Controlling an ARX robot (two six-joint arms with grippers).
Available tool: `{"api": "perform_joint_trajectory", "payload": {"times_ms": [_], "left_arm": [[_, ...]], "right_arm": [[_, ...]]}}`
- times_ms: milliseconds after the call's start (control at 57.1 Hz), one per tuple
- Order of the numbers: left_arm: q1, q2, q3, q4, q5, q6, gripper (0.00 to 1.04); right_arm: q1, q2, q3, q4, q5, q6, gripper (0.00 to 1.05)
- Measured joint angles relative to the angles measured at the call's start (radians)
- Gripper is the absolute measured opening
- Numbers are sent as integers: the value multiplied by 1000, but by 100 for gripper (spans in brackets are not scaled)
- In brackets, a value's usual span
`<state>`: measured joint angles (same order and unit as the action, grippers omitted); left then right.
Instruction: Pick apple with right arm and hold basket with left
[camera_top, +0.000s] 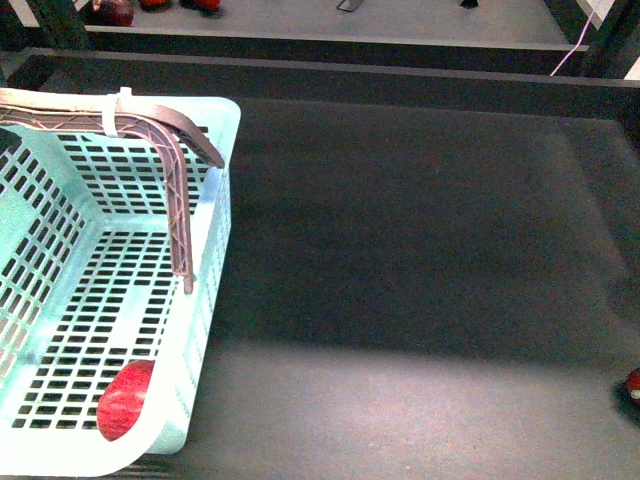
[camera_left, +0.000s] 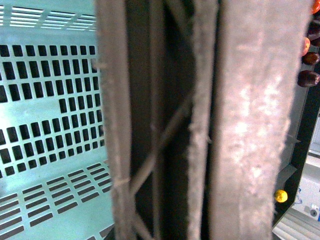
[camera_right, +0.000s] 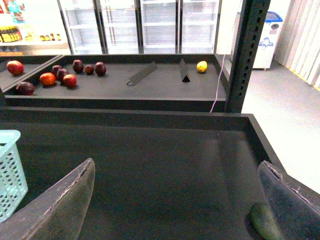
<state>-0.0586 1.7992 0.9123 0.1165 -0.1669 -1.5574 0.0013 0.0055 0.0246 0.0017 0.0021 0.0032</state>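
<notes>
The mint-green basket (camera_top: 120, 200) stands at the left of the dark shelf, its brown handles (camera_top: 180, 190) swung up. The red apple (camera_top: 125, 398) lies inside it, in the near right corner. My left gripper is shut on the basket's handles (camera_left: 250, 125), which fill the left wrist view and hide its fingers; the basket's slotted wall (camera_left: 50, 100) shows behind them. My right gripper (camera_right: 175, 210) is open and empty, with its fingers (camera_right: 65, 205) wide apart above the bare shelf. A corner of the basket (camera_right: 10, 170) shows at that view's edge.
A small dark red fruit (camera_top: 633, 385) sits at the shelf's right edge. A dull green object (camera_right: 265, 222) lies by one right finger. The rear shelf holds several red fruits (camera_right: 60, 75) and a yellow one (camera_right: 201, 66). A dark post (camera_right: 247, 50) stands at the right.
</notes>
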Motion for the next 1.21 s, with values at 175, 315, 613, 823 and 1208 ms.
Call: {"api": "perform_joint_trajectory", "payload": {"times_ms": [175, 315, 613, 823, 1208], "left_arm": [[-7, -37, -14, -17, 9, -7, 39], [-7, -95, -30, -40, 6, -11, 64], [-2, -271, -120, -172, 2, -26, 98], [-17, -442, -145, -241, -29, -2, 98], [-66, -620, -475, 559, 54, 995, 62]], "right_arm": [[0, 0, 0, 0, 0, 0, 96], [0, 0, 0, 0, 0, 0, 96], [0, 0, 0, 0, 0, 0, 96], [0, 0, 0, 0, 0, 0, 96], [0, 0, 0, 0, 0, 0, 96]]}}
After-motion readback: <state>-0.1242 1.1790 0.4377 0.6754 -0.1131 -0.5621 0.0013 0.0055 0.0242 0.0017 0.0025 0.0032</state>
